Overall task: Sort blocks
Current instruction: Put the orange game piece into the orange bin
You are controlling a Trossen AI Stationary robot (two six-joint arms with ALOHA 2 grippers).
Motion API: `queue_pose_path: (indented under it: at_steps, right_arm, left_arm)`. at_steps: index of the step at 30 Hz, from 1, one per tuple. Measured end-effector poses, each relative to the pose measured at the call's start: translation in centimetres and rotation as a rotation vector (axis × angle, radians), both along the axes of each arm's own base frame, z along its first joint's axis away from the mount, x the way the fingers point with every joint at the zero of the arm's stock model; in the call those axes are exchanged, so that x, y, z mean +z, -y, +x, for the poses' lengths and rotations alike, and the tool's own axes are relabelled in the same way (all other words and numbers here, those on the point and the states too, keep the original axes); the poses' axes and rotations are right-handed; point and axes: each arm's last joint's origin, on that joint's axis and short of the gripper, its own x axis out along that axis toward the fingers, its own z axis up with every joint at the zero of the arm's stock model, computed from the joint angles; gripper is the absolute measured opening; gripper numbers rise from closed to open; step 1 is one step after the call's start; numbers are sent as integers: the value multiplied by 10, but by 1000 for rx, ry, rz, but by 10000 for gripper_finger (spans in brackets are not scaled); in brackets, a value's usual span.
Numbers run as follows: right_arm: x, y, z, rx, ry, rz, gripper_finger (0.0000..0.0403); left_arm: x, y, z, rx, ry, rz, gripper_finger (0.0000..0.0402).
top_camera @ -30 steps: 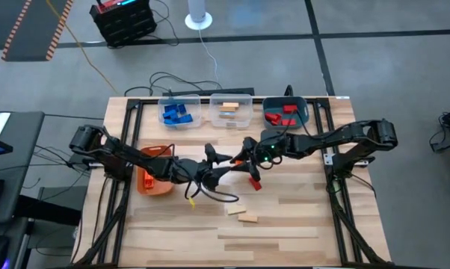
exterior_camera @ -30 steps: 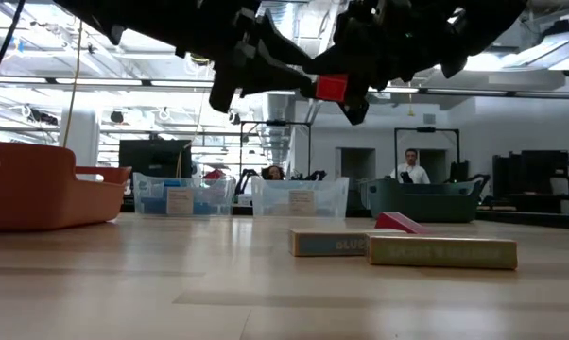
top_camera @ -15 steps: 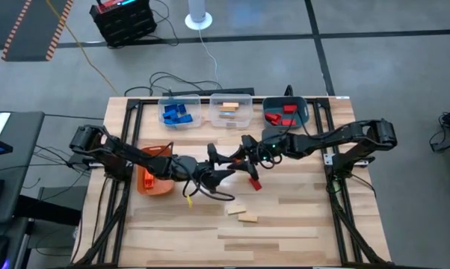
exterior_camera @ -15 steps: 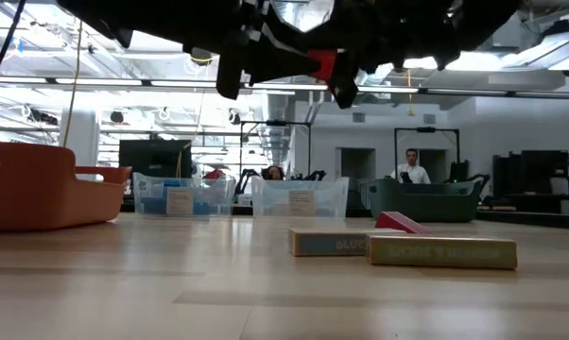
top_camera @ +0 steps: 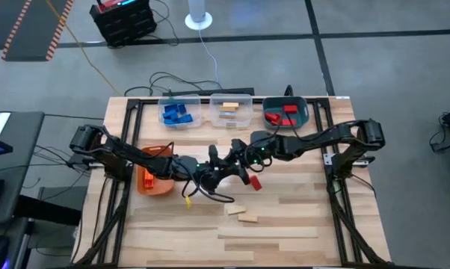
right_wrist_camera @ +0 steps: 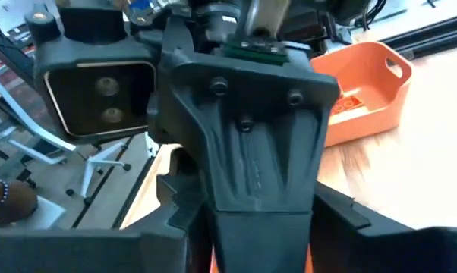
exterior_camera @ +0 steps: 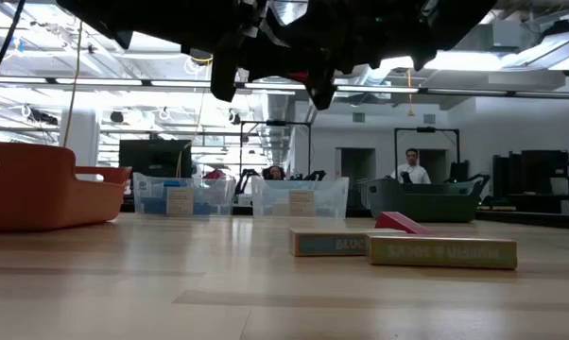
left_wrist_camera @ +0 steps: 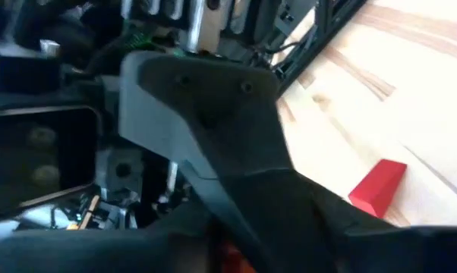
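Left pincer [top_camera: 226,163]: raised above the middle of the pale wooden bench [top_camera: 285,224], tip to tip with the other pincer; how far its fingers stand apart I cannot tell.
Right pincer [top_camera: 242,159]: reaching in from the opposite side, touching or nearly touching the left pincer; its finger gap I cannot tell either.
Block between the pincers: a small red piece [exterior_camera: 303,76] shows where the two meet, up in the air; which pincer grips it is hidden.
Loose red block [top_camera: 254,182]: a small red rectangular brick lying on the bench just below and beside the right pincer.
Tan blocks [top_camera: 241,214]: two pale wooden rectangular pieces lying side by side, nearer the front edge than either pincer.
Orange plastic bin [top_camera: 153,179]: under the left arm, behind the left pincer.
Far bins: clear bin with blue blocks [top_camera: 179,112], clear bin with tan pieces [top_camera: 231,110], teal bin with red blocks [top_camera: 286,112], all beyond the pincers.
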Motion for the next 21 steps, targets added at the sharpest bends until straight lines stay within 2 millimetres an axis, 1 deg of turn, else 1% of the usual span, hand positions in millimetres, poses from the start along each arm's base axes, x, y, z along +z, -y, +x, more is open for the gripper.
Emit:
queue_pose_path:
  at_steps: [1,2,7,11,13,15,18,21]
  right_arm:
    - [1,0,0,0,1,2,189]
    - [1,0,-1,1,2,0,194]
    - [12,-1,-8,32,13,-37,226]
    - [27,8,-28,27,-40,-105,242]
    - [38,13,-42,18,-68,-137,244]
    - [45,15,-57,-28,-101,-183,244]
    - [39,17,-76,-124,-196,-238,244]
    - [22,14,-89,-199,-251,-261,244]
  left_arm:
    - [0,0,0,3,2,0,95]
    - [0,0,0,5,3,-4,86]
    - [2,0,0,9,17,-39,86]
    - [2,0,-4,75,-19,-39,86]
    - [5,0,-12,128,-66,-38,86]
    - [13,0,-23,166,-91,-74,86]
    - [31,-1,-46,195,-117,-200,86]
    - [43,-3,-70,240,-144,-376,86]
